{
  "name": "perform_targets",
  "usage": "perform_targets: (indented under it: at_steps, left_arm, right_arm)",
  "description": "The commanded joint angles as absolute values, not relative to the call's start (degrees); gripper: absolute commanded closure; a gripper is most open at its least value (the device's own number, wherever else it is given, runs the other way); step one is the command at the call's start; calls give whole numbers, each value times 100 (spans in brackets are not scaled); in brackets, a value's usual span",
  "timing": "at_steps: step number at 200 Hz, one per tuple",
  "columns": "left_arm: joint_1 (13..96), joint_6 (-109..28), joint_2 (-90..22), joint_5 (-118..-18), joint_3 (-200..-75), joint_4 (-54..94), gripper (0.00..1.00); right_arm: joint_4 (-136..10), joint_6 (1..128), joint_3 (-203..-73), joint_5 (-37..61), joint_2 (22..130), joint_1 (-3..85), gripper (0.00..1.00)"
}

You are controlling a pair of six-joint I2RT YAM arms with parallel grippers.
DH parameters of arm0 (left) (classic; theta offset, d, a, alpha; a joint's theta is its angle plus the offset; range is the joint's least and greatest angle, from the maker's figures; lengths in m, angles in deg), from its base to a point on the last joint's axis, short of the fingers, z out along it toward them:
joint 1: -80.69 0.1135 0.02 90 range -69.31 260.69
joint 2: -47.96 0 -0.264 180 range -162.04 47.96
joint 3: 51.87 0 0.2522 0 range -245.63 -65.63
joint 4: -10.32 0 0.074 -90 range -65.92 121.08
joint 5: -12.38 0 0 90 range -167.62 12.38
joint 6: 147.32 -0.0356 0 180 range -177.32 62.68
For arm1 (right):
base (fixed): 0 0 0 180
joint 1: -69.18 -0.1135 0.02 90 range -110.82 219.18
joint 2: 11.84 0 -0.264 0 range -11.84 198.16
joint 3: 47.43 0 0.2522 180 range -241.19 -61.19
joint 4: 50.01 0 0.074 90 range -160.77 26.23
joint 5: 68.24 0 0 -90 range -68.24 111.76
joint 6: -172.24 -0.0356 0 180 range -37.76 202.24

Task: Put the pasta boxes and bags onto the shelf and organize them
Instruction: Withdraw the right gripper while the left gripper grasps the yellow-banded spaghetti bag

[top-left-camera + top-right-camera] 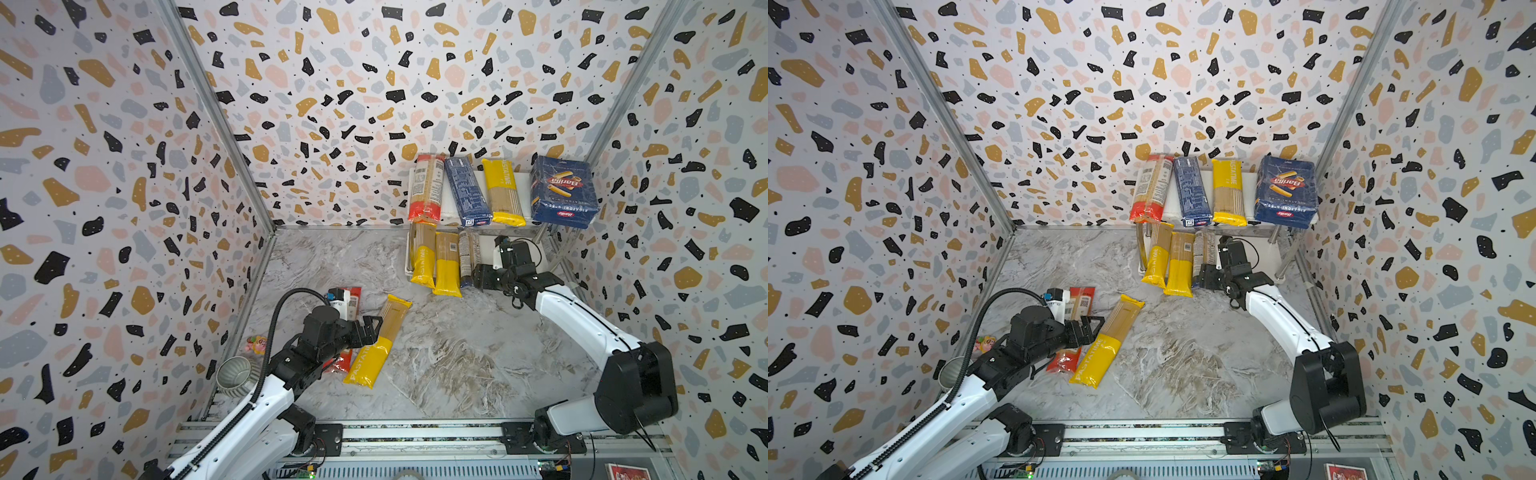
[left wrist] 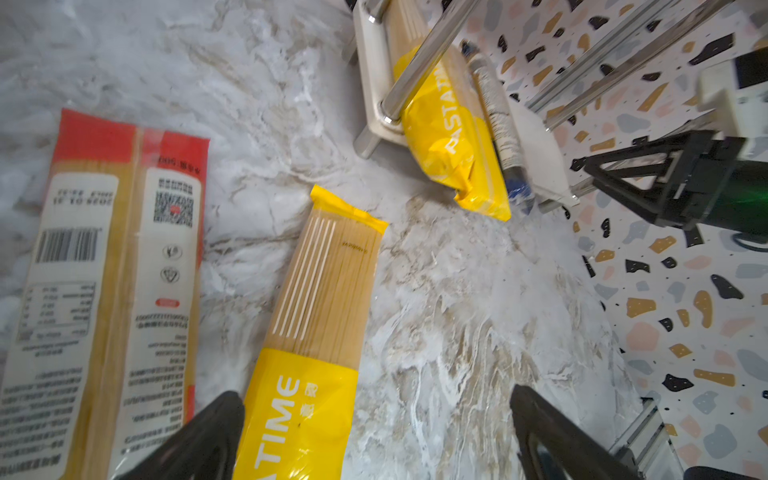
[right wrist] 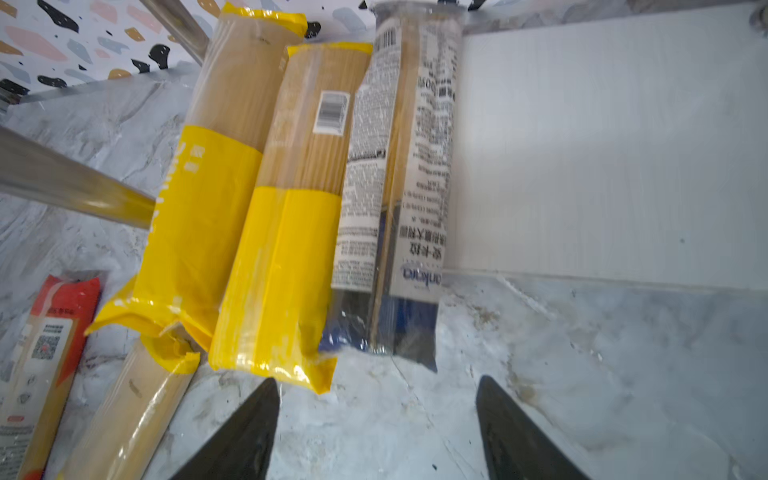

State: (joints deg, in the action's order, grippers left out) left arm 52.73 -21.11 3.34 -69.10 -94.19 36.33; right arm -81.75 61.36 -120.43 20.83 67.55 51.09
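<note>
my right gripper (image 3: 377, 380): jaws apart, empty | dark-ended bag (image 3: 399, 187): long axis front-to-back on shelf (image 3: 602, 145), dark end toward me | my left gripper (image 2: 374, 395): jaws wide, over diagonal yellow bag (image 2: 316, 316)

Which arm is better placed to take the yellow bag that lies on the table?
Left. The left jaws hang open over that yellow bag, while the right jaws are far off at the shelf, by its lower board.
</note>
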Motion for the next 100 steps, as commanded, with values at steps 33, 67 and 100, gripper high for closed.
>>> perform_targets:
  at_steps: [33, 67, 100]
  left_arm:
    - [5232, -1949, 70, -6919, -8873, 3391, 0]
    - [5038, -1930, -447, -7084, -8748, 3147, 0]
    - [4673, -1804, -957, -7310, -8765, 2826, 0]
  right_arm:
    - [-8426, 6065, -10815, 1556, 5061, 4670, 24]
    - [-8623, 5953, -10501, 1446, 4474, 3993, 22]
    - [-8537, 5672, -10182, 1457, 4082, 3290, 21]
